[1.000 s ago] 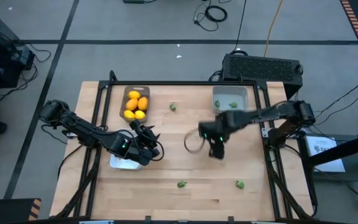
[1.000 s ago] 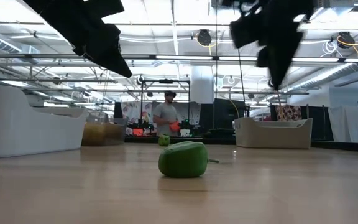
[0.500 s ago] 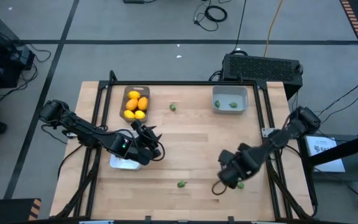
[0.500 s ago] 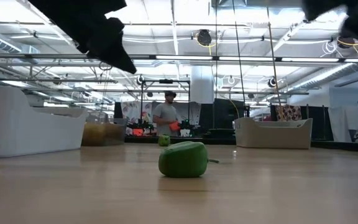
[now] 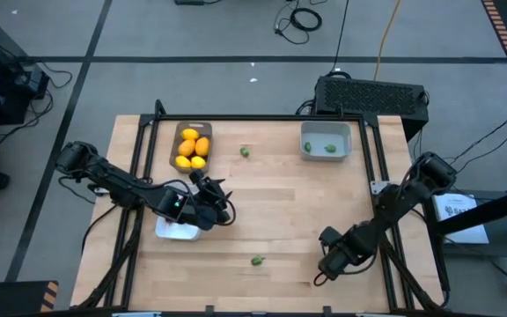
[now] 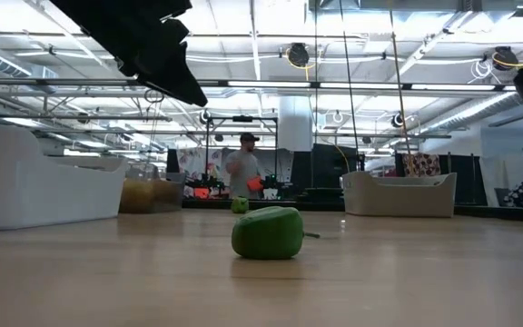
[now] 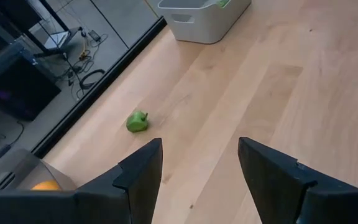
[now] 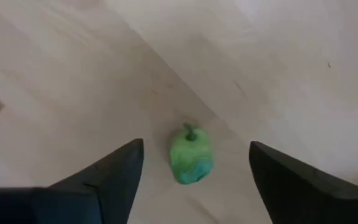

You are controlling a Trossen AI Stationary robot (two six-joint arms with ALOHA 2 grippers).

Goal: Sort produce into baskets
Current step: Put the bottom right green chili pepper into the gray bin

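Right pincer (image 8: 194,180) lowered further, spread over green piece (image 8: 191,158); left pincer (image 7: 197,168) unmoved, spread.

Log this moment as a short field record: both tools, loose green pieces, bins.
right tool: open, above a small green pepper-shaped piece near the table's front right
left tool: open, over bare table right of the white tray
loose green pieces: one front centre, one at back
grey-brown tray: yellow-orange lemons
pale grey bin: green pieces

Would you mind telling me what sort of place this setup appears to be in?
Probably a large robotics lab or workshop: the wooden table stands on a grey floor strewn with cables, and the low view shows high ceilings with strip lights and a person at distant benches.
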